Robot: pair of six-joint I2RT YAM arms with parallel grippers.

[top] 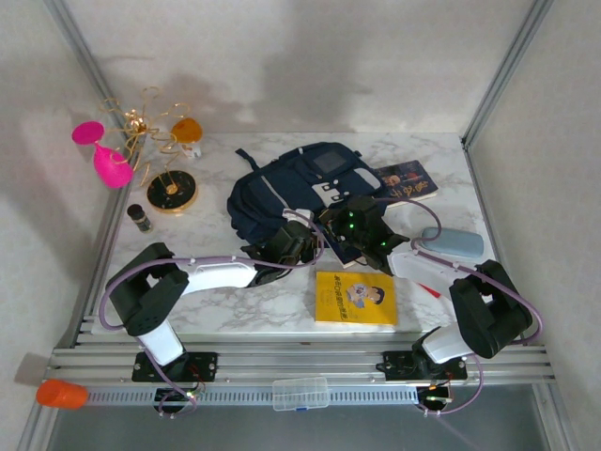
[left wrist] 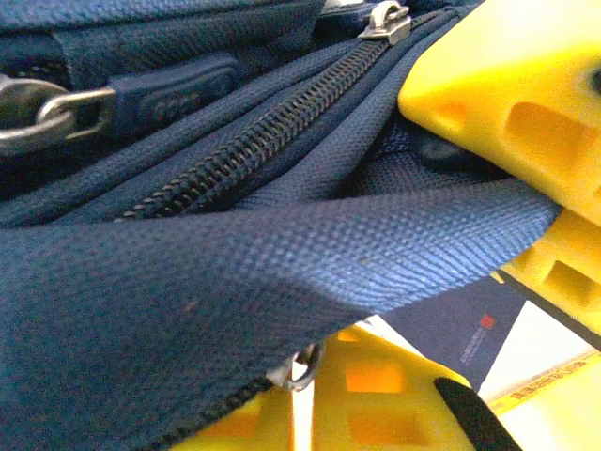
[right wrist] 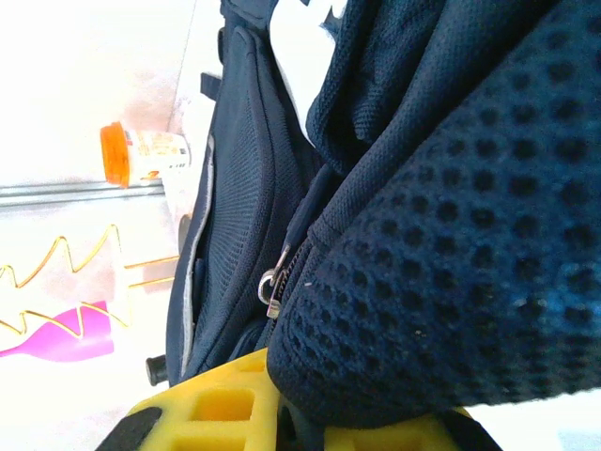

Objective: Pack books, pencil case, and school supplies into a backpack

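1. We see the left gripper (left wrist: 441, 258) clenched on a fold of the large navy blue fabric backpack (left wrist: 188, 310). The cloth runs between its yellow fingers (left wrist: 507, 103), just beside a dark zipper (left wrist: 244, 146).
2. Under that raised fold, the left wrist view shows a flat navy book cover (left wrist: 465, 329) with a small red mark.
3. The right gripper (top: 362, 230) sits at the backpack's near right edge. In the wrist view a yellow finger (right wrist: 225, 404) lies under padded mesh fabric, near a metal zip puller (right wrist: 274, 287). We cannot tell whether this gripper is grasping or released.
4. The backpack lies in the middle of the white marble table (top: 235, 301), towards the far side.
5. The yellow paperback with a cartoon figure (top: 355, 299) lies flat just near of both grippers, between the two arms and apart from the backpack.
6. The dark glossy paperback with pictures (top: 406, 180) lies at the far right, just beside the backpack's right side.
7. The pale grey-blue oblong pencil case (top: 453, 242) lies on the right, beside the right arm.
8. The small flat red packet (top: 428, 289) shows as a sliver at that arm's edge, mostly covered.
9. A clear plastic box (top: 300, 393) rests on the near rail.
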